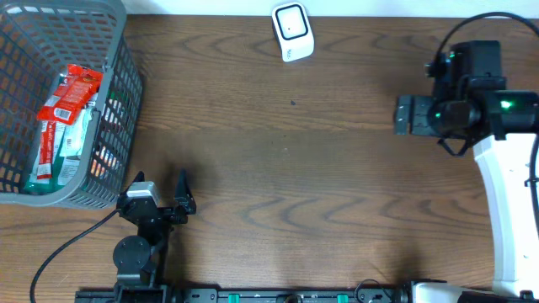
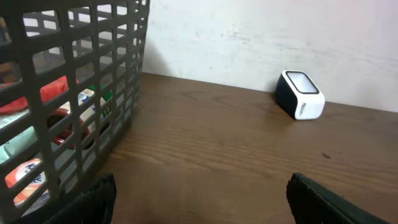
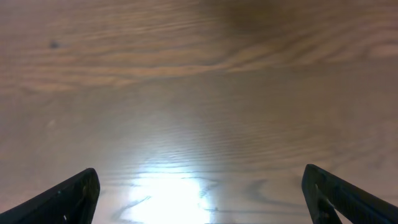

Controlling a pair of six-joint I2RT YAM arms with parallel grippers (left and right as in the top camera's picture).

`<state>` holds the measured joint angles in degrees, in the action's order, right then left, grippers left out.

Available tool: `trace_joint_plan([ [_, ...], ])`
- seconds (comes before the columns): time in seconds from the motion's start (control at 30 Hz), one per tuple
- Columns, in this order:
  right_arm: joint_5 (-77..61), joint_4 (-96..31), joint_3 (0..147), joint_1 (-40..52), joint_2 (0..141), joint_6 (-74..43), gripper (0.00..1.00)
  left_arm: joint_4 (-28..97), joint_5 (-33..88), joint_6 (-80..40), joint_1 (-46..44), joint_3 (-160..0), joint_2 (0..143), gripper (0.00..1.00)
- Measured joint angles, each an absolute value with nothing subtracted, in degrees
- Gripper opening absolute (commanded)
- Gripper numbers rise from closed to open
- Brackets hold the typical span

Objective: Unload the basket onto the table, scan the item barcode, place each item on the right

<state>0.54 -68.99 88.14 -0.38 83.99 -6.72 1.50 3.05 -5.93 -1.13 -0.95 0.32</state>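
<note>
Red packets (image 1: 72, 88) in grey basket (image 1: 125, 93), print unreadable, white scanner (image 1: 292, 31), left claw (image 1: 162, 183) and right claw (image 1: 403, 115) wide.

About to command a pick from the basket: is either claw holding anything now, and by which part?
Nothing is held. The left claw is open beside the basket; the right claw is open over the table. The packets lie in the basket.

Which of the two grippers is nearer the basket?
The left gripper, right beside a corner of the basket. The right gripper is far off on the opposite side.
</note>
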Motion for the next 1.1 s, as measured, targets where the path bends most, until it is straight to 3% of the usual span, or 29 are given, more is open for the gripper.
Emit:
trace_joint_plan([
  [0.23,2.3,-69.0,88.1,-5.6,84.0,-7.2,0.99,1.5,3.0,-6.0,-1.1,-1.0,0.3,0.88],
  [0.67,2.4,-69.0,88.1,-5.8,84.0,-7.2,0.99,1.5,8.0,-10.6,-1.1,-1.3,0.3,0.88],
  [0.93,2.4,-69.1,88.1,-5.8,84.0,-7.2,0.99,27.7,13.7,-15.2,-1.1,-16.4,2.0,0.88],
  [1.1,2.4,-69.2,88.1,-5.8,84.0,-7.2,0.99,35.5,14.9,-15.5,-1.1,-32.3,9.9,0.88],
])
